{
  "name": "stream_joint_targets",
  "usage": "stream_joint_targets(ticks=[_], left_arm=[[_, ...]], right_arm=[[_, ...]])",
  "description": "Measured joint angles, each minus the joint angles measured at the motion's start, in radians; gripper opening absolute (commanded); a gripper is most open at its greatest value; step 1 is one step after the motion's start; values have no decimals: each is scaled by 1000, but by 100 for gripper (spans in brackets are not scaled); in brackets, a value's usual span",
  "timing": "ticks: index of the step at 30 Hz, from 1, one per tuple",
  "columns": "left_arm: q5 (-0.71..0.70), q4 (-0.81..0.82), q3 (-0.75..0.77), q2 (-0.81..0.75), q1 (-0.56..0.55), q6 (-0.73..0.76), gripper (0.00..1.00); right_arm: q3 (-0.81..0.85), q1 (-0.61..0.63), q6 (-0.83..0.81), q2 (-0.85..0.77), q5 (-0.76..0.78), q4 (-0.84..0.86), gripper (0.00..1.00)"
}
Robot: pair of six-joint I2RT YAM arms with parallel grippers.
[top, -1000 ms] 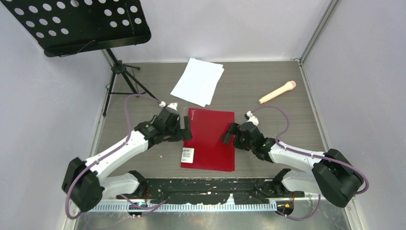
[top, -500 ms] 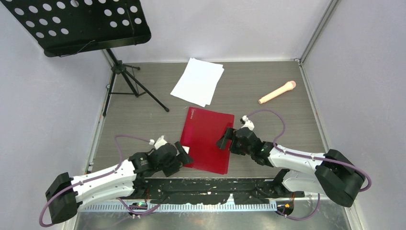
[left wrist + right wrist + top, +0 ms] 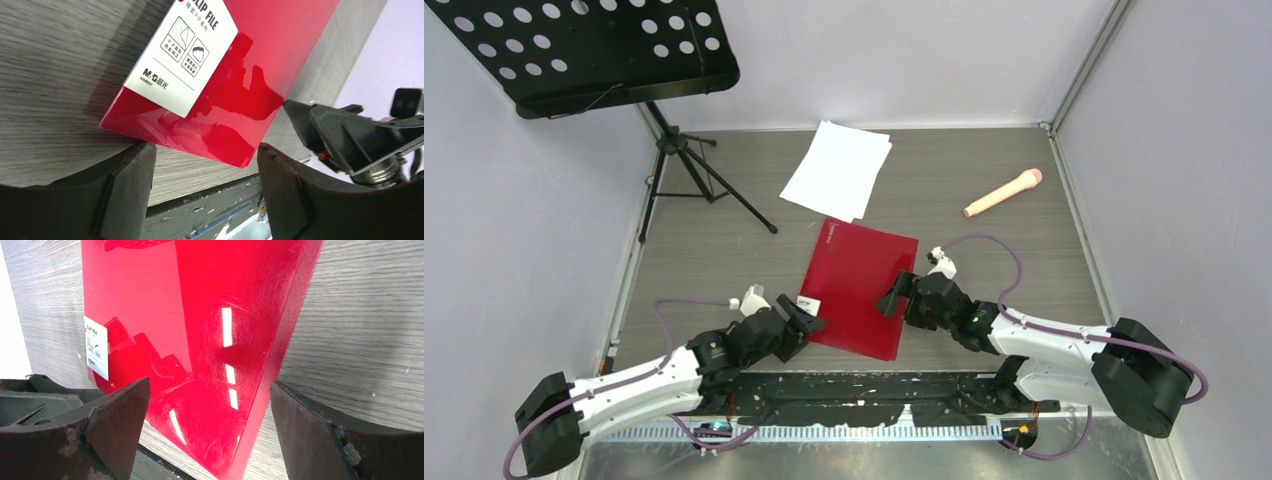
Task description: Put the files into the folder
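Shows a flat glossy dark-red rectangular folder (image 3: 861, 285) lying closed on the grey wood-grain surface (image 3: 704, 270), turned at a slant, near the front middle. Carries a small white label sticker (image 3: 810, 303) at its near-left corner, print side up. Shows the files (image 3: 837, 170), a thin stack of plain white paper sheets, outside the folder, flat on the surface just beyond its far-left corner. Cannot tell whether touching it or not.

Finds the left fingers (image 3: 805, 320) low at the folder's near-left corner, right by the label sticker. Parted in the left wrist view, with the folder's near corner in the gap between them. Not pinched, nothing held.

Finds the right fingers (image 3: 891, 302) at the folder's right edge, spread wide. Straddling that edge in the right wrist view, gripping nothing. Dark reflections of both sets on the glossy cover.

Also shows a black perforated music stand (image 3: 604, 90) on a tripod at far left, and a pale beige handheld microphone (image 3: 1004, 192) lying at far right, well apart from folder and files.
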Motion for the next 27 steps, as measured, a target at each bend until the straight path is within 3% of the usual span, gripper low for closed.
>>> stream_joint_targets(ticks=[3, 12, 18, 20, 27], left_arm=[[-25, 7, -31, -59, 0, -8, 53], [-98, 56, -100, -153, 0, -29, 34], [-117, 93, -108, -138, 0, -43, 13], [-118, 106, -108, -132, 2, -53, 0], [-116, 120, -109, -137, 18, -78, 0]], right_arm=[[-2, 2, 2, -6, 0, -5, 95], [-2, 2, 2, -6, 0, -6, 95], [-3, 2, 2, -16, -6, -13, 95], [-9, 3, 5, -27, -11, -19, 95], [-48, 2, 33, -92, -27, -17, 95]])
